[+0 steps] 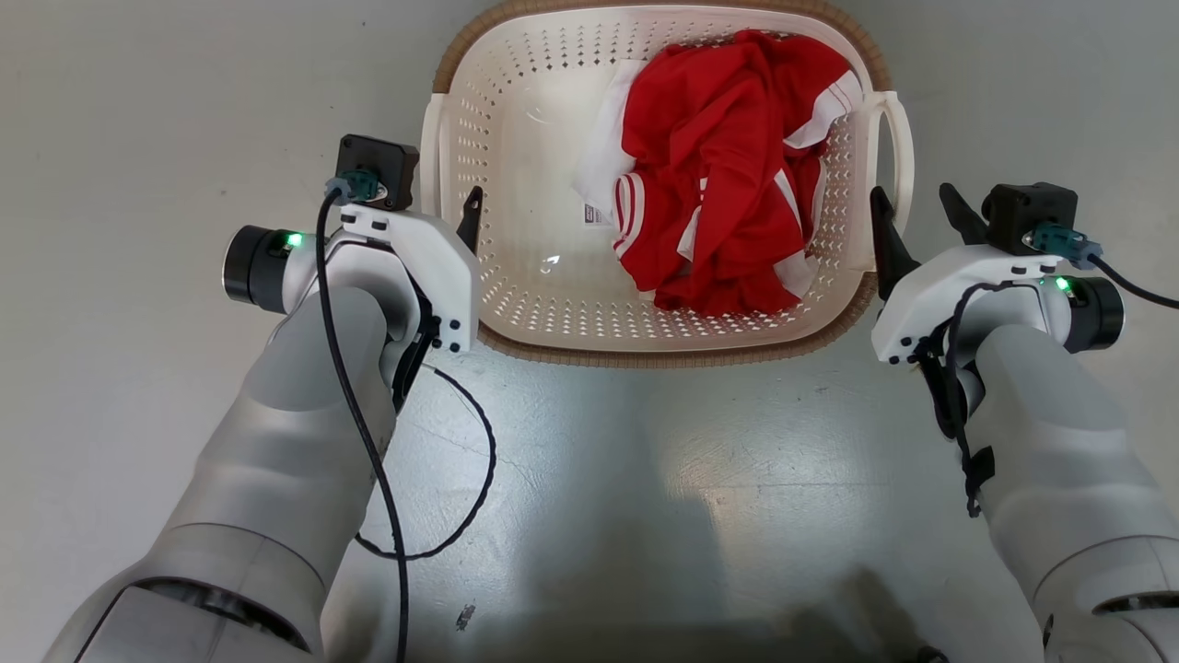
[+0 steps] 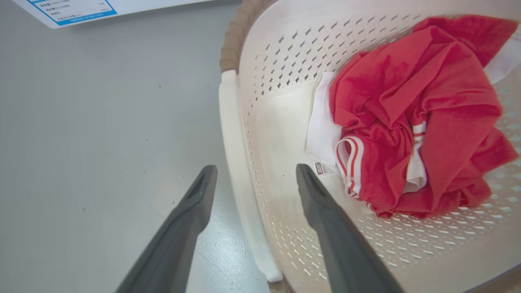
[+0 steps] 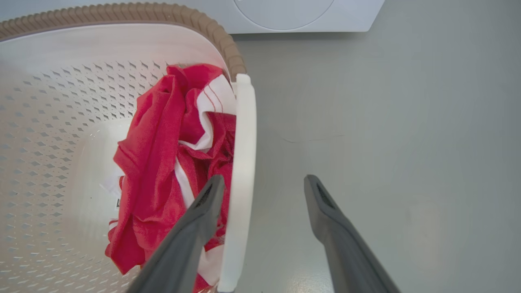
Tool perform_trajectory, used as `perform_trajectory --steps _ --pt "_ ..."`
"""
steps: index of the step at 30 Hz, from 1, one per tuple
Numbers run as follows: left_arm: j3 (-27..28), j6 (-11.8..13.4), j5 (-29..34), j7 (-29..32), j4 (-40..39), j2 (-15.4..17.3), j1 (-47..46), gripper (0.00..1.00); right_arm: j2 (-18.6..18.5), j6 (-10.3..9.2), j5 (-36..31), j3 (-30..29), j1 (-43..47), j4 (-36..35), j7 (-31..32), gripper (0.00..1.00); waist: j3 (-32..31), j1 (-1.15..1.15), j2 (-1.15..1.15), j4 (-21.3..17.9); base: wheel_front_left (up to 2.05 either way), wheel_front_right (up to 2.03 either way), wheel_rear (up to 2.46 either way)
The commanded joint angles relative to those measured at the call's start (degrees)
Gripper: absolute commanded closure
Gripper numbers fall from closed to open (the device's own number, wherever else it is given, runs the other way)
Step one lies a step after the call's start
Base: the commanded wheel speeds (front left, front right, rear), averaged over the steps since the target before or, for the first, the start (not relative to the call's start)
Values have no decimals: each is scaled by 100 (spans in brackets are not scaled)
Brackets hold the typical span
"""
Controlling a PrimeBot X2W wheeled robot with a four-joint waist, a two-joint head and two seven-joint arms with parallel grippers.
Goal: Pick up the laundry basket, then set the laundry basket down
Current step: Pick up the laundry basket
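Laundry basket point(image 1: 516, 138): stiff perforated plastic, likely light, red clothes point(image 1: 718, 184) inside. Take hold at the side handles point(image 2: 236, 162). Left end effector point(image 2: 256, 173) and right end effector point(image 3: 264, 181): wide open, empty, each straddling a handle.

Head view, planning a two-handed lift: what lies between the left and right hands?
The cream-white perforated plastic laundry basket, holding crumpled red-and-white cloth, as the head view shows.
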Motion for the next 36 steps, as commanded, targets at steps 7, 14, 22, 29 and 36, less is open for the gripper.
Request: perform_trajectory --steps 7,14,22,29,36 --pt "-225 43 -220 155 -75 133 -47 0 79 14 295 365 -13 170 -11 0 8 0 0 40 0 0 0" --pt "-503 104 -341 315 -73 133 -167 0 79 14 460 512 -156 290 103 0 110 0 0 42 0 0 0" --pt "-730 121 -533 538 -65 133 -321 0 79 14 562 608 -311 344 284 0 215 0 0 11 0 0 0" --pt "-955 203 -672 666 -15 133 -409 0 80 14 562 619 -390 367 425 5 292 0 0 -14 0 0 0" --pt "-1135 245 -736 692 4 133 -443 0 80 14 590 622 -377 375 493 5 310 0 0 -2 0 0 0"
